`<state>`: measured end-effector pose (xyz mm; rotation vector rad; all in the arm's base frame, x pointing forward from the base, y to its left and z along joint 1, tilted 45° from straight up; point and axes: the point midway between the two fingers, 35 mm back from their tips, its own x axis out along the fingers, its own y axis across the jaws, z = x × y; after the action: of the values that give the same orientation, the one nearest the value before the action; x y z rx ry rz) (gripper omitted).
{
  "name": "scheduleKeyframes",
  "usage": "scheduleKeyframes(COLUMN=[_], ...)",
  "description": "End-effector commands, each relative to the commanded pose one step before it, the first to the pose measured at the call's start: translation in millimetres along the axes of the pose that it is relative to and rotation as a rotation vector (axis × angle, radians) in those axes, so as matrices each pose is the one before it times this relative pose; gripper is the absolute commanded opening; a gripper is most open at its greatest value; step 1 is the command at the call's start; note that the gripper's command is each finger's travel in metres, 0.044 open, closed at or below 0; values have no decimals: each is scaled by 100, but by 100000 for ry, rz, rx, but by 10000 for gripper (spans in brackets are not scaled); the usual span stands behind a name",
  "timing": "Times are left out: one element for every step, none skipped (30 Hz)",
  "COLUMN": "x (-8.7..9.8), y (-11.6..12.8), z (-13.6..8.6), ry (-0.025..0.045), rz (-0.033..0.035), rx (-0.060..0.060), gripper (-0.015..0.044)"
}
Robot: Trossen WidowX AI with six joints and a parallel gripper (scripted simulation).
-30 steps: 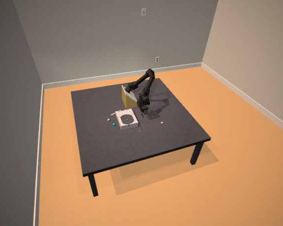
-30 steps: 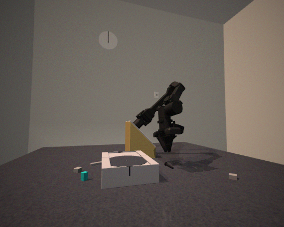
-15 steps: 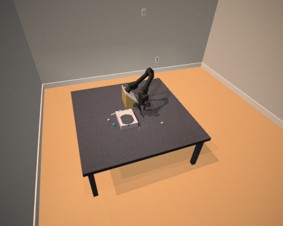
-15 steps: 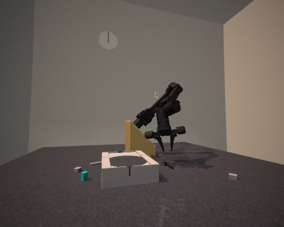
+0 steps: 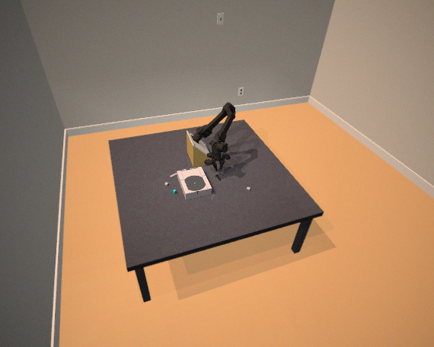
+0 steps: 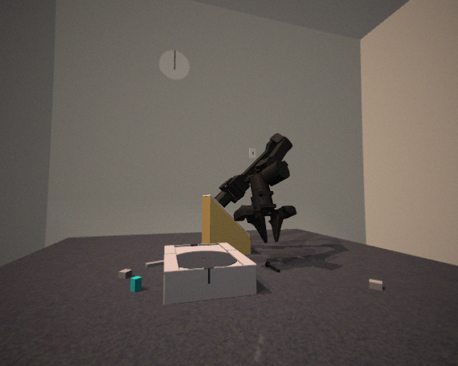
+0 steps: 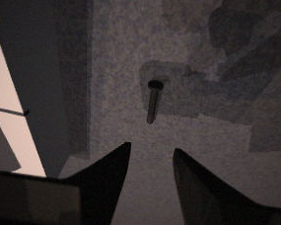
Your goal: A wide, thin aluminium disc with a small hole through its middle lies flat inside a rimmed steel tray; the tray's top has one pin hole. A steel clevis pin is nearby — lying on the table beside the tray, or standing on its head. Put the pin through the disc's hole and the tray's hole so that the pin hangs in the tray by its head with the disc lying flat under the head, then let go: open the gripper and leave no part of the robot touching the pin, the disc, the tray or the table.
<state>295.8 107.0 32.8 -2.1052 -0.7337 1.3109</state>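
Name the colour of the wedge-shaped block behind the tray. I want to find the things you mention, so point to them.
Mustard yellow sides (image 5: 190, 152) (image 6: 226, 233); clearest in the exterior view.

black arm (image 5: 229, 110) (image 6: 280, 144) bent at a high elbow, hand (image 5: 218, 170) (image 6: 271, 241) (image 7: 152, 150) pointing down above the surface, fingers parted, holding nothing

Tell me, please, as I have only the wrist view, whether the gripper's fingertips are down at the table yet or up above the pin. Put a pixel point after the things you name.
Observer: The exterior view shows the open gripper (image 5: 218, 171) (image 6: 271, 241) (image 7: 152, 150) with its fingertips above the level of the pin (image 5: 218, 177) (image 6: 273, 266) (image 7: 153, 105), clear of the table top (image 5: 157, 228) (image 6: 326, 321) (image 7: 118, 128).
Operator: Thank you; how is the whole disc sitting?
Observer: The disc (image 5: 189, 186) (image 6: 194, 262) lies flat within the rim of the tray (image 5: 198, 192) (image 6: 226, 282) (image 7: 0, 79).
Operator: And is anything on the tray's side away from the pin?
Observer: Yes, a small teal block (image 5: 174, 192) (image 6: 136, 284) sits there on the table.
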Motion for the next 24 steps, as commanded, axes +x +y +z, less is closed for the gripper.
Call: scheduleKeyframes(x=[-24,56,81,91,106,125,143,152,154,155,155,155,155,155,155,155,155,155,155,155,155,155,155,155], y=[-143,19,19,16,14,13,11,8,6,4,2,0,-1,-2,-2,-3,-3,-3,-3,-4,-2,-1,-1,0], z=[53,14,23,28,34,42,50,55,57,58,59,60,60,61,61,62,62,62,62,62,63,63,63,63], ry=[431,0,-1,-1,-1,-2,-2,-2,-2,-2,-2,-2,-2,-2,-1,-1,-1,-1,-1,-1,-1,-1,-2,-2], rz=[110,-1,-2,-2,-3,-4,-4,-5,-5,-6,-6,-6,-6,-7,-7,-7,-7,-7,-7,-7,-7,-7,-7,-7], rx=[-1745,1,1,2,2,3,3,4,4,4,5,5,5,5,5,5,6,6,6,6,6,6,6,6], gripper=[160,160,160,160,160,160,160,160,160,160,160,160,160,160,160,160,160,160,160,160,160,160,160,160])
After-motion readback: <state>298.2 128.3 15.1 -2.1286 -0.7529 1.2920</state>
